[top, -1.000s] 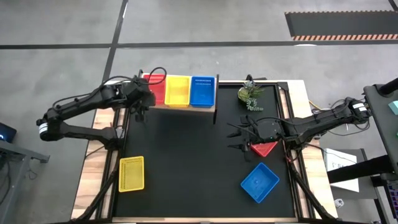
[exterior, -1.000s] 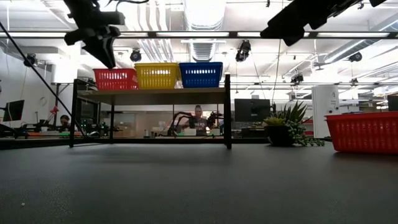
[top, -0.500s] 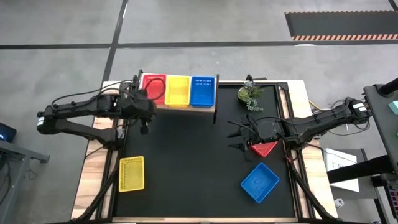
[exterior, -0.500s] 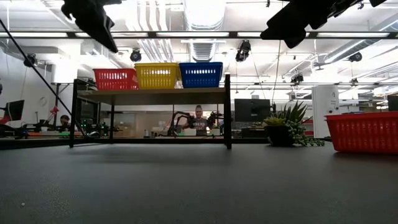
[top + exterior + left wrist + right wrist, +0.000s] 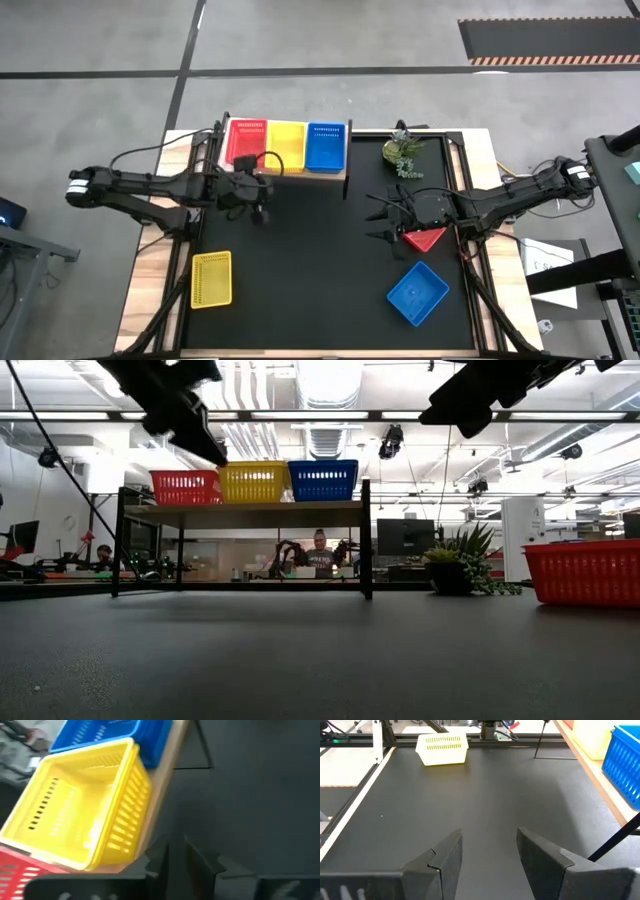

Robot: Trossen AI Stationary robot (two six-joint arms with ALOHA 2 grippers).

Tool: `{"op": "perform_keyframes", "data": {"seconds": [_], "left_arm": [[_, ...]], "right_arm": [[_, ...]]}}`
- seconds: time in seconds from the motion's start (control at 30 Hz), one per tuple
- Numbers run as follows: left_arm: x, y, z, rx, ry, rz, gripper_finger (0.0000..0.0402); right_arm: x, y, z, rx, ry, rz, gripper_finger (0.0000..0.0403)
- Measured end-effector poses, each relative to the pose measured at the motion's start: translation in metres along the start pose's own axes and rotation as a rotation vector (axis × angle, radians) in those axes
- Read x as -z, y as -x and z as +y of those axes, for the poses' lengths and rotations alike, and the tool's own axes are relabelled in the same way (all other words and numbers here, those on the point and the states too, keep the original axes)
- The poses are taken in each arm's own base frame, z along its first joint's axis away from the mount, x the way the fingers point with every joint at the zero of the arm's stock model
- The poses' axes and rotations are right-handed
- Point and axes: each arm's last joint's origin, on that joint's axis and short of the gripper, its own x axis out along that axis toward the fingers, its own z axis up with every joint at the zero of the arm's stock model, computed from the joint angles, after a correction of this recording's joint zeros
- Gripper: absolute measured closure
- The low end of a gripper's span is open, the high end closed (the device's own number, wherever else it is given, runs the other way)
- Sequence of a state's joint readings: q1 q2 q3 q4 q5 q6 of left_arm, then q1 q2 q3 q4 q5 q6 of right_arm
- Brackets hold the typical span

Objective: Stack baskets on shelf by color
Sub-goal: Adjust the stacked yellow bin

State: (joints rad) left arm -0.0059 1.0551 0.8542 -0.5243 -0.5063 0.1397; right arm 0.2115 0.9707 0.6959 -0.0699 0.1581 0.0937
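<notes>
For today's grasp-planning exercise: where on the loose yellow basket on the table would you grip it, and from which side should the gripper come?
Probably pinch one long wall of the yellow basket at its rim, coming straight down from above. It sits upright and open-topped on the black tabletop with nothing beside it, so a finger fits inside, the other outside.

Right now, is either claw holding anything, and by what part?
Nothing is held. The left claw hangs empty in front of the shelf, fingers nearly together; the right claw is open and empty beside the red basket.

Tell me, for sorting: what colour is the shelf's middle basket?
Yellow, clearest in the high view.
</notes>
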Motion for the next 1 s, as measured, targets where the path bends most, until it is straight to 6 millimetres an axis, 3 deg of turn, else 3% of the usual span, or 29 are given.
{"op": "perform_keyframes", "data": {"seconds": [0.17, 0.37, 1.0], "left_arm": [[-0.004, -0.012, -0.004, -0.079, -0.021, -0.005, 0.0397], [-0.004, -0.021, -0.005, -0.206, -0.055, 0.04, 0.0398], [-0.002, -0.03, -0.004, -0.26, -0.058, 0.077, 0.0398]], "right_arm": [[0.0, 0.0, 0.0, 0.001, 0.004, 0.001, 0.0225], [0.0, 0.0, 0.0, 0.001, 0.007, 0.001, 0.0225], [0.006, -0.001, 0.0, 0.002, 0.002, 0.016, 0.0225]]}}
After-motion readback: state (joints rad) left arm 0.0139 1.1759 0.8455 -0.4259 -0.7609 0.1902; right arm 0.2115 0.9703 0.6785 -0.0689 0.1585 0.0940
